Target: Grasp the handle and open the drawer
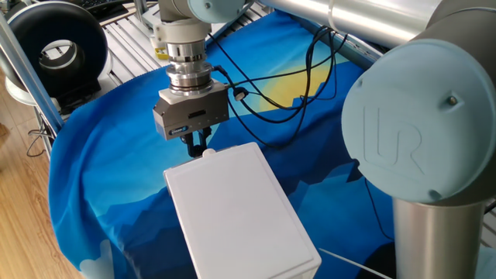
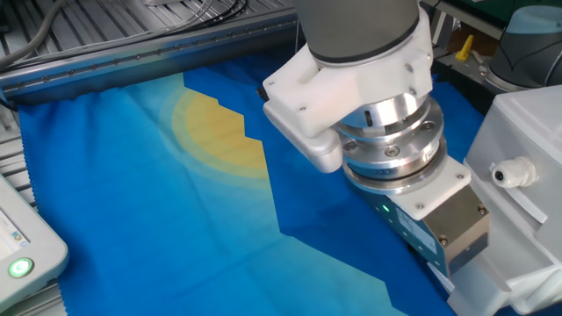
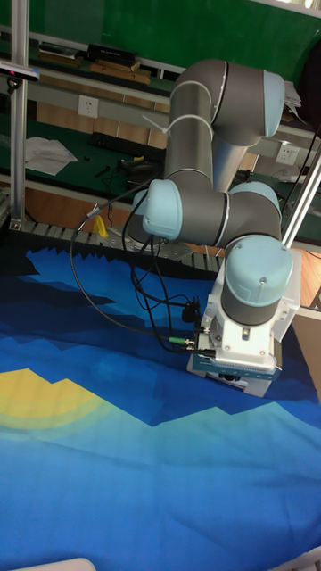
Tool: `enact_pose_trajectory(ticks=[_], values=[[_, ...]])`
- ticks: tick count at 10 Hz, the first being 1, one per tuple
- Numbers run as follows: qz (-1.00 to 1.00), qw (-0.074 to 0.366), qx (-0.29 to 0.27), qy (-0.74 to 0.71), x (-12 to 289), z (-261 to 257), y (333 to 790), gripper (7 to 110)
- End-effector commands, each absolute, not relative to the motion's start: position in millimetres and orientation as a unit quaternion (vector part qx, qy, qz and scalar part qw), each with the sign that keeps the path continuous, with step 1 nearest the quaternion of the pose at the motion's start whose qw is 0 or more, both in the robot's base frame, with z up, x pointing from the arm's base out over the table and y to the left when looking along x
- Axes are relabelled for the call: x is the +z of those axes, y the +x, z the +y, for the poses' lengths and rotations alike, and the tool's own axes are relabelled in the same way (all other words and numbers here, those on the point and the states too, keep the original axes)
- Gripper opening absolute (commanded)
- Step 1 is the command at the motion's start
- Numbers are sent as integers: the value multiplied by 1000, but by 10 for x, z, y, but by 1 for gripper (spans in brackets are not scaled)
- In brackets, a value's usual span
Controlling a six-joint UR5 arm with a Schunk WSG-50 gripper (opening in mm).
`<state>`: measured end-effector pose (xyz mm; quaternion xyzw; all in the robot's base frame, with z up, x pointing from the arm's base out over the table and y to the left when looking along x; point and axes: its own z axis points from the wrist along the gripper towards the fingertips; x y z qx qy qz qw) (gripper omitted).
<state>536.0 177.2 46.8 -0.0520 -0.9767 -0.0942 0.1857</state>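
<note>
One fixed view: end effector (image 1: 199, 144) clamped on small white handle (image 1: 208, 153); drawer (image 1: 203, 158) white.

The one mark that is reading clearly is the embossed "UR" logo, which is showing on the round light-blue joint cap (image 1: 415, 128) of the robot arm in the foreground of one fixed view. A small label on the tool's grey body (image 1: 180, 128) is appearing only as a blur, and the print on the white pendant (image 2: 18, 241) is staying too small to make out.
</note>
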Motion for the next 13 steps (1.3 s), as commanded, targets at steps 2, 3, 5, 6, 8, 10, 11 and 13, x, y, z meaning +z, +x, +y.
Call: enact_pose_trajectory(ticks=[2, 3, 5, 6, 8, 10, 11, 13], values=[[-977, 182, -100, -45, 478, 1786, 5386, 7], [-977, 182, -102, -45, 487, 1781, 5391, 7], [-977, 182, -101, -44, 482, 1767, 5396, 7], [-977, 181, -101, -46, 476, 1761, 5403, 7], [-977, 180, -102, -46, 476, 1754, 5413, 7], [-977, 180, -101, -45, 470, 1747, 5419, 7], [-977, 180, -101, -45, 472, 1742, 5421, 7], [-977, 180, -102, -45, 481, 1739, 5421, 7]])
